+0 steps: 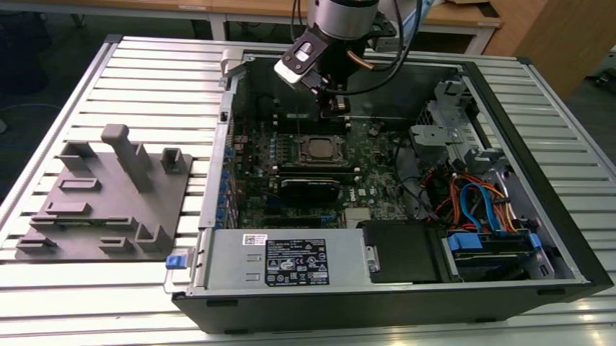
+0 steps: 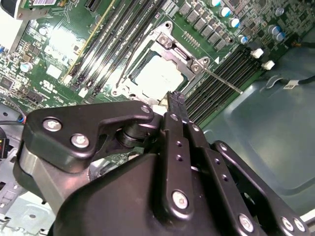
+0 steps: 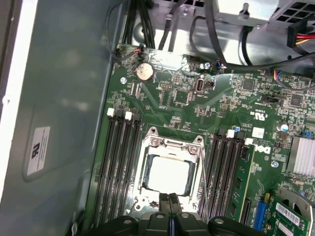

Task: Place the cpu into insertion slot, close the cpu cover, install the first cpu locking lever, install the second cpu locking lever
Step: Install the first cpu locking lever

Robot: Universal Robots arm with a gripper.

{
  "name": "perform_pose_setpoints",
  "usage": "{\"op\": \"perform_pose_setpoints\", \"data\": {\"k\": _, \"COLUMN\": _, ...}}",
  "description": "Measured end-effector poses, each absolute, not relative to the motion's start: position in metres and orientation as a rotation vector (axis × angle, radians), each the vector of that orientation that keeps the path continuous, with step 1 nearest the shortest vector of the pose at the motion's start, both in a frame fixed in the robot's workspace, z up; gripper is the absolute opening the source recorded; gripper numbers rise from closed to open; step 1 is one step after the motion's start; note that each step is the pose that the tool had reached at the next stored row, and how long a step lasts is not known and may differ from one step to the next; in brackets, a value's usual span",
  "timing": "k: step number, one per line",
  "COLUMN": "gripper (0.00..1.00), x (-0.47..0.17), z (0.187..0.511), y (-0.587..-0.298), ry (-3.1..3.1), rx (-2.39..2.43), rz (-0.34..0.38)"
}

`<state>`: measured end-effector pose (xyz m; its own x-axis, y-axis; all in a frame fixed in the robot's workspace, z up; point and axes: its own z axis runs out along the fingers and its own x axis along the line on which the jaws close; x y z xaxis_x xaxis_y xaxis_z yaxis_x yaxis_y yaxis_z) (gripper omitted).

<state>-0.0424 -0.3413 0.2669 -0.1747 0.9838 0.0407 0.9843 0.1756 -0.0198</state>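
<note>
The cpu (image 3: 170,175) lies flat in the insertion slot (image 3: 145,172), its pale top showing through the window of the cpu cover (image 3: 172,146), which is folded down over it. A thin locking lever (image 2: 222,81) runs from the socket's corner out across the memory slots (image 3: 116,162); whether it is latched cannot be told. The hand (image 3: 170,204) hangs just above the socket's edge, fingers clenched together with nothing between them. The main risk, as I judge it, is a slip. The rod is thin and likely springy, so closed fingertips pushing it off-centre could skid off and let it snap back, or rake the memory slots and small parts on the motherboard (image 3: 197,98). Coming down on the cover or the chip instead could load the socket unevenly.
</note>
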Motion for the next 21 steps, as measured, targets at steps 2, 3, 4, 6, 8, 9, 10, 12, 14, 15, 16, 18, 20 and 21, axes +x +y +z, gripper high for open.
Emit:
{"op": "perform_pose_setpoints", "data": {"k": 2, "gripper": 0.10, "x": -0.0434, "z": 0.2669, "y": -0.3413, "ry": -2.387, "rx": -1.974, "rz": -0.016}}
{"op": "perform_pose_setpoints", "data": {"k": 3, "gripper": 0.10, "x": -0.0435, "z": 0.2670, "y": -0.3413, "ry": -2.395, "rx": -1.965, "rz": -0.016}}
{"op": "perform_pose_setpoints", "data": {"k": 4, "gripper": 0.10, "x": -0.0435, "z": 0.2670, "y": -0.3413, "ry": -2.403, "rx": -1.956, "rz": -0.017}}
{"op": "perform_pose_setpoints", "data": {"k": 6, "gripper": 0.10, "x": -0.0436, "z": 0.2669, "y": -0.3413, "ry": -2.420, "rx": -1.937, "rz": -0.018}}
{"op": "perform_pose_setpoints", "data": {"k": 8, "gripper": 0.10, "x": -0.0436, "z": 0.2669, "y": -0.3413, "ry": -2.444, "rx": -1.911, "rz": -0.021}}
{"op": "perform_pose_setpoints", "data": {"k": 9, "gripper": 0.10, "x": -0.0435, "z": 0.2669, "y": -0.3413, "ry": -2.455, "rx": -1.898, "rz": -0.022}}
{"op": "perform_pose_setpoints", "data": {"k": 10, "gripper": 0.10, "x": -0.0435, "z": 0.2669, "y": -0.3413, "ry": -2.467, "rx": -1.885, "rz": -0.023}}
{"op": "perform_pose_setpoints", "data": {"k": 12, "gripper": 0.10, "x": -0.0435, "z": 0.2669, "y": -0.3413, "ry": -2.491, "rx": -1.855, "rz": -0.025}}
{"op": "perform_pose_setpoints", "data": {"k": 14, "gripper": 0.10, "x": -0.0435, "z": 0.2669, "y": -0.3413, "ry": -2.519, "rx": -1.821, "rz": -0.026}}
{"op": "perform_pose_setpoints", "data": {"k": 15, "gripper": 0.10, "x": -0.0435, "z": 0.2669, "y": -0.3413, "ry": -2.532, "rx": -1.804, "rz": -0.027}}
{"op": "perform_pose_setpoints", "data": {"k": 16, "gripper": 0.10, "x": -0.0435, "z": 0.2669, "y": -0.3413, "ry": -2.543, "rx": -1.790, "rz": -0.028}}
{"op": "perform_pose_setpoints", "data": {"k": 18, "gripper": 0.10, "x": -0.0435, "z": 0.2669, "y": -0.3414, "ry": -2.567, "rx": -1.758, "rz": -0.030}}
{"op": "perform_pose_setpoints", "data": {"k": 20, "gripper": 0.10, "x": -0.0435, "z": 0.2669, "y": -0.3414, "ry": -2.592, "rx": -1.724, "rz": -0.031}}
{"op": "perform_pose_setpoints", "data": {"k": 21, "gripper": 0.10, "x": -0.0435, "z": 0.2669, "y": -0.3414, "ry": -2.604, "rx": -1.707, "rz": -0.031}}
